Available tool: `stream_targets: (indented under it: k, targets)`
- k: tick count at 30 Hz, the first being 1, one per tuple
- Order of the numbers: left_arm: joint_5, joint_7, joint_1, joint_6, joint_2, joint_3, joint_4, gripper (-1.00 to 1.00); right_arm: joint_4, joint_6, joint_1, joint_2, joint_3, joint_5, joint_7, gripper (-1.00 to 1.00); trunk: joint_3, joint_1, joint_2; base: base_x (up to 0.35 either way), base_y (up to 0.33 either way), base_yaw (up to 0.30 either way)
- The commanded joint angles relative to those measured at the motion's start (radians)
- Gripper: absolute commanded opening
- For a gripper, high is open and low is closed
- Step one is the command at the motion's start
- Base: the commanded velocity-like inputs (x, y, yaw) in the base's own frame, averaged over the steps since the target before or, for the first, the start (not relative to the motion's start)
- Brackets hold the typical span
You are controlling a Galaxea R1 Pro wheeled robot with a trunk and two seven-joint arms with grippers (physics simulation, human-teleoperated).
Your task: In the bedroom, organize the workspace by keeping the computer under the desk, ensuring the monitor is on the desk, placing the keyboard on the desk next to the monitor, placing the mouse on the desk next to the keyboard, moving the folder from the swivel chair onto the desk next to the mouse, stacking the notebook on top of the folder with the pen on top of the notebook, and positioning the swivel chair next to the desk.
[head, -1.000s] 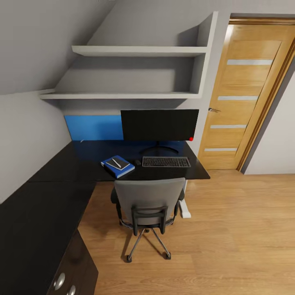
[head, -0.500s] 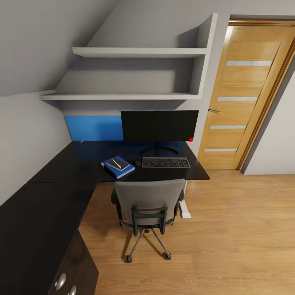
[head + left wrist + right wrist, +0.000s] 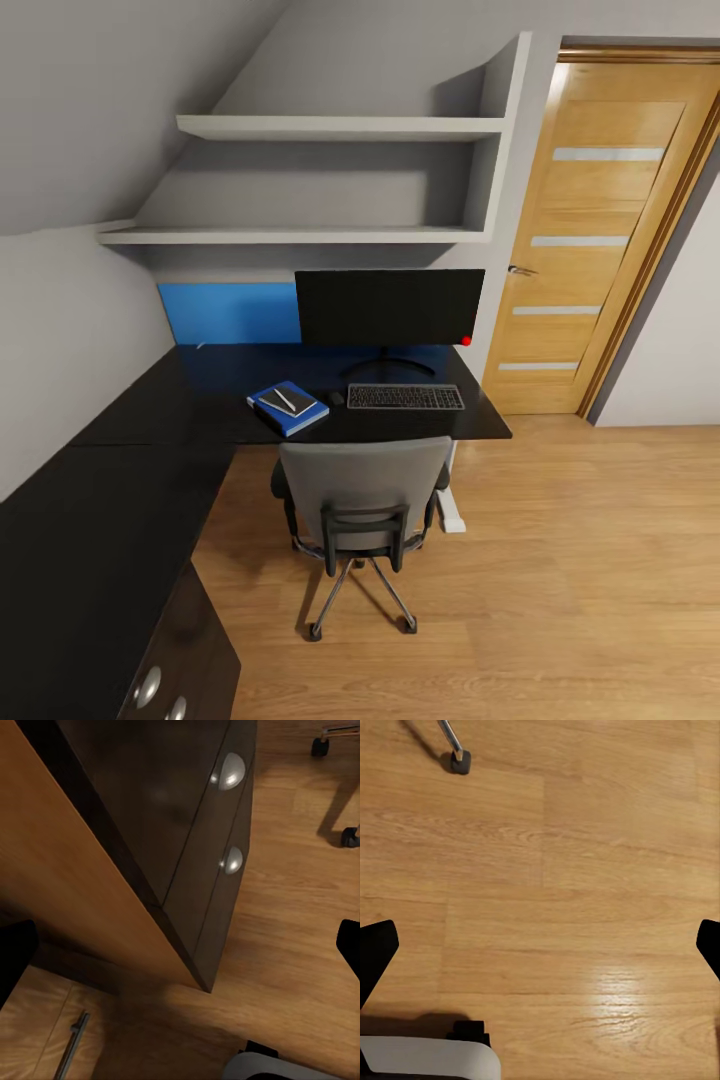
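Below, both sets of fingers are hanging spread and empty: the left fingers (image 3: 15, 960) over the drawer unit (image 3: 187, 832) with its silver knobs (image 3: 229, 771), the right fingers (image 3: 376, 949) over bare wooden floor (image 3: 555, 870). On the counter (image 3: 130, 470), the monitor (image 3: 388, 306) is standing behind the keyboard (image 3: 405, 396), with the mouse (image 3: 336, 397) just beside it. The notebook (image 3: 283, 400) is lying on the folder (image 3: 300, 415), the pen (image 3: 285, 399) on top. The chair (image 3: 362, 500) is sitting against the counter edge.
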Motion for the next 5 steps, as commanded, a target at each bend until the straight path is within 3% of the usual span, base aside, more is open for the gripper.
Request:
stream_targets:
  k: [1,5]
  targets:
    - [0.0,0.01,0.0,-0.001,0.0,-0.009,-0.002,1.0,-0.001,0.0,0.0,0.0,0.008,-0.002,-0.007,1.0,-0.001,0.0,-0.001,0.0,0.0,0.0]
    - [0.0,0.01,0.0,-0.001,-0.001,-0.01,-0.002,1.0,-0.001,0.0,0.0,0.0,0.008,-0.002,-0.007,1.0,-0.001,0.0,-0.001,0.0,0.0,0.0]
